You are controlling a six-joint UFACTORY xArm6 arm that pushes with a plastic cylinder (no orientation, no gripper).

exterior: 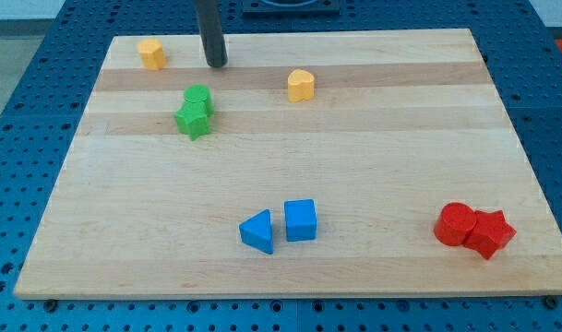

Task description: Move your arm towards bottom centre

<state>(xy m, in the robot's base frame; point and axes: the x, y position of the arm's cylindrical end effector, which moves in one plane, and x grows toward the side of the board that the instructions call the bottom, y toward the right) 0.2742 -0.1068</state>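
My tip (216, 64) rests on the wooden board (290, 267) near the view's top, left of centre. It stands between a yellow block (152, 53) to its left and a yellow heart-shaped block (301, 85) to its lower right. Just below it are a green block (198, 97) and a green star-shaped block (192, 120), touching each other. Near the view's bottom centre lie a blue triangle (257, 231) and a blue cube (300, 220), side by side. At the bottom right a red round block (455, 224) touches a red star (490, 232).
The board lies on a blue perforated table (22, 166) that shows on all sides.
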